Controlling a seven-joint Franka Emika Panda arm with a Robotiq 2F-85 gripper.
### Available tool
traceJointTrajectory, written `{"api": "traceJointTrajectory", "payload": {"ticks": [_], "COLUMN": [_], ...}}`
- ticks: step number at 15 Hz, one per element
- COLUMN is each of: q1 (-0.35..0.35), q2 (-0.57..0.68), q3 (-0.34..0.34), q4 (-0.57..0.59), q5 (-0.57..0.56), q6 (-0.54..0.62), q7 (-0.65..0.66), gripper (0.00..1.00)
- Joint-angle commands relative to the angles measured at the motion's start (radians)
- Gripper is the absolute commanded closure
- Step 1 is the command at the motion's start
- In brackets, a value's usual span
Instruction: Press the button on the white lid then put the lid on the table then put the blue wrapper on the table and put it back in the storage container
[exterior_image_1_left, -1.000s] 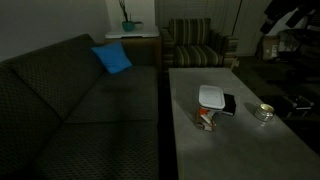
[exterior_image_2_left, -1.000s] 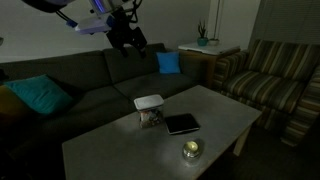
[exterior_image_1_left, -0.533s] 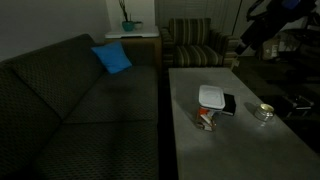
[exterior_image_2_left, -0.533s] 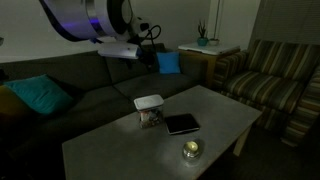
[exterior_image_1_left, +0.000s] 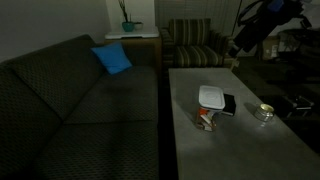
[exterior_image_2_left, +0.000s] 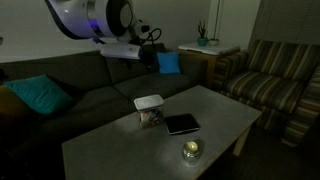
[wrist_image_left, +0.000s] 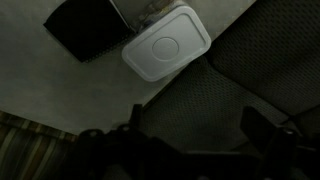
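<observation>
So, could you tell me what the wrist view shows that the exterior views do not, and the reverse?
Only the wrist view shows the round button outline on the white lid and the open tool seen from close up. Only the exterior views show the small silvery dish, the blue cushion and the potted plant. Both share the lid, the flat black object, the table and the sofa.

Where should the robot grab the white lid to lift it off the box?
Probably from straight above, pinching the white lid across its two long edges. It lies flat on top of the storage container, so those edges are raised and easy to reach. Its narrower width should fit between the fingers of the open hand.
</observation>
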Motion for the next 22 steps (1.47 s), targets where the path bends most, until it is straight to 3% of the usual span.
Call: {"api": "traceJointTrajectory", "payload": {"ticks": [1,5,6,9,15,22], "q1": [-0.040,-0.035,0.070,0.142,0.281,0.358], "q2": [0.066,0.195,0.192,0.264,0.388,0.478], "q3": [0.089,0.109,0.009,-0.072,-0.202,-0.239], "q4": [0.104,0.272,0.301,0.410,0.581,0.698], "q5": [0.006,0.019,0.171,0.280,0.366,0.422], "q6": [-0.190,-0.328,-0.327,-0.371,-0.383,-0.415], "q7": [-0.116,-0.257,-0.363,-0.437,-0.405,-0.325], "gripper": [0.00,0.00,0.00,0.00,0.00,0.00]}}
